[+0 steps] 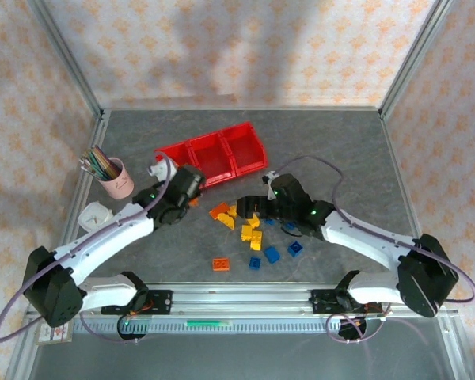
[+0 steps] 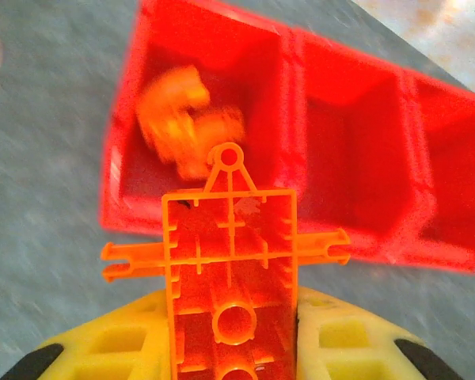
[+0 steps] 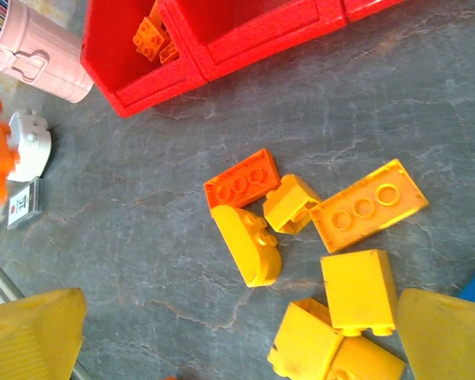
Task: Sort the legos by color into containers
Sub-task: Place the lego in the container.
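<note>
The containers are three joined red bins at the back centre. My left gripper hovers just in front of them, shut on an orange lego whose hollow underside faces the wrist camera between the yellow fingers. Orange legos lie in the left bin. My right gripper stands open low over the loose pile. Between its fingers lie yellow bricks, a curved yellow one and an orange brick.
A pink cup of pencils and a small white object stand at the left. Blue bricks and one orange brick lie nearer the front rail. Metal frame posts border the table.
</note>
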